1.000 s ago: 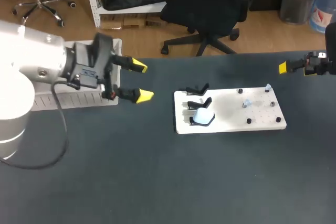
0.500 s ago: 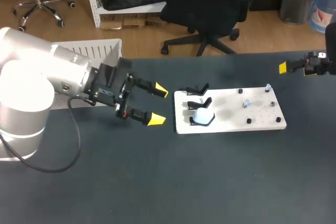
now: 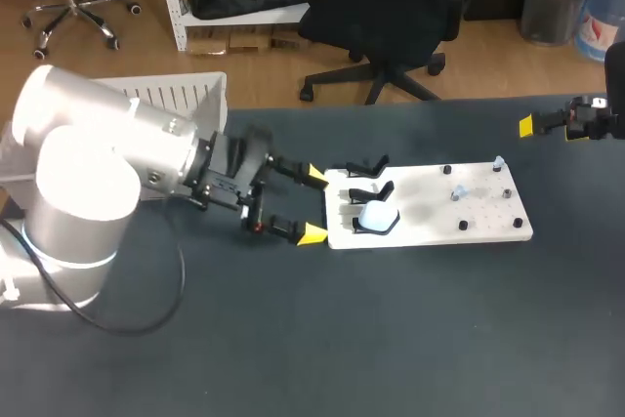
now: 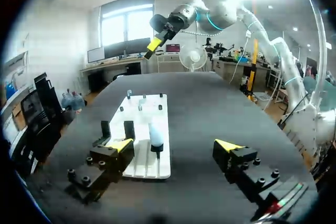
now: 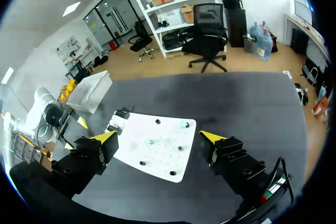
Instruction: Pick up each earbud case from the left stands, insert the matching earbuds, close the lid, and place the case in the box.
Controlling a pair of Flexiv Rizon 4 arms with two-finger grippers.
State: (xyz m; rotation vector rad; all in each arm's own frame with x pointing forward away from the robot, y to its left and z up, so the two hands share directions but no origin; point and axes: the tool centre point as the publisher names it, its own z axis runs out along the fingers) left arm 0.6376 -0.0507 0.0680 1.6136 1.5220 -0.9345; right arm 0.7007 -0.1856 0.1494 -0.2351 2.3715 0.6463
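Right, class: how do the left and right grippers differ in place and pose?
The left gripper is at the board's left edge, facing the stands; the right gripper hangs off past its right end. The left gripper points along the table; the right gripper looks down on the board. Both are open and empty.

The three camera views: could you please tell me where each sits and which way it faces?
Head view: above and behind the table, looking down on the white board; left arm enters at left, right arm at right.
Left wrist view: on the left wrist, facing along the table toward the board; open left gripper shows.
Right wrist view: on the right wrist, looking down at the board; open right gripper shows.
Shared: all three show the board.
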